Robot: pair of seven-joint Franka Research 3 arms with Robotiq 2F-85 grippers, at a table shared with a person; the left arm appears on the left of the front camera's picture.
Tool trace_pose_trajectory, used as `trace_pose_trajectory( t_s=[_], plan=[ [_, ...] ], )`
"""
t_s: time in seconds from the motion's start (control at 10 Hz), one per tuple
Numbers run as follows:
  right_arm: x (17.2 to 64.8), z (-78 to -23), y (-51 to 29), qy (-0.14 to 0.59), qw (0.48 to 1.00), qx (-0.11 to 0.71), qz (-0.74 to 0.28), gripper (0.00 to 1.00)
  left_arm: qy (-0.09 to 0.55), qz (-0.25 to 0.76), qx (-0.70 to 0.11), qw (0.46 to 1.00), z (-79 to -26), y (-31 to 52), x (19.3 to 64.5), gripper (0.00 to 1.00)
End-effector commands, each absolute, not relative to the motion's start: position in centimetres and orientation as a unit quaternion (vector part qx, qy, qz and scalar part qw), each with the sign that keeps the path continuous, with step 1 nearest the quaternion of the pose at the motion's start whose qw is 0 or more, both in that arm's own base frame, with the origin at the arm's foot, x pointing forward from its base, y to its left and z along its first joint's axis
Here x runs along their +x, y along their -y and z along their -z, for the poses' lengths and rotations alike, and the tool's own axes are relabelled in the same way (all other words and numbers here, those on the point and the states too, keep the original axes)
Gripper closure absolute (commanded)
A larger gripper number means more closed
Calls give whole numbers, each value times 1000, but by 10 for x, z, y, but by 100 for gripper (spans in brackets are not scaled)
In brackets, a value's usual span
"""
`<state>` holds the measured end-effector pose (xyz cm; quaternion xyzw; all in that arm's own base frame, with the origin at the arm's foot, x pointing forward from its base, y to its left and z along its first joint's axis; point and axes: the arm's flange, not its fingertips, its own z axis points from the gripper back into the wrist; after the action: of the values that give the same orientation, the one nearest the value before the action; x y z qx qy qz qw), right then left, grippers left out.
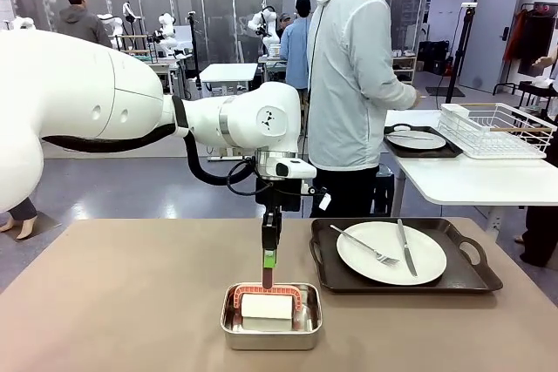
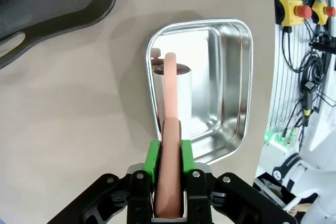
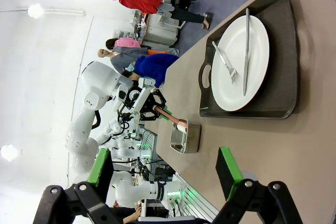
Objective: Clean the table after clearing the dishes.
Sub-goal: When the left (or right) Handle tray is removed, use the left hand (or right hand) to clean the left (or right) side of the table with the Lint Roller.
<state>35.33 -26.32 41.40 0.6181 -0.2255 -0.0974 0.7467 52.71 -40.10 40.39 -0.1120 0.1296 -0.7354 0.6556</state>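
Left gripper [image 1: 268,274] clamped on pink handle [image 2: 170,93] over steel pan [image 1: 228,324], plate [image 1: 432,254] nearby to its right, right gripper [image 3: 164,166] apart

White left arm [image 1: 131,111], black cable [image 1: 202,172], black end effector [image 1: 268,278], green pads [image 2: 153,157].

left jaws around pink handle [image 1: 286,287]

A bright, open workshop room with a smooth grey floor [image 1: 131,189].
Glass partition walls [image 1: 218,6] cross the back. A small white desk [image 1: 471,182] at right carries a wire rack [image 1: 497,128]. Clothes hang on a rail [image 1: 527,32], and a person [image 1: 80,19] stands far off.
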Motion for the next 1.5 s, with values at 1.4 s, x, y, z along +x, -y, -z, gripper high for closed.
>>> trace_pose_trajectory(
  t_s=[1.4],
  plan=[
    [353,-417,263,229,744,620,95,0,146,267,-205,930,-491,170,491,100]
  ],
)
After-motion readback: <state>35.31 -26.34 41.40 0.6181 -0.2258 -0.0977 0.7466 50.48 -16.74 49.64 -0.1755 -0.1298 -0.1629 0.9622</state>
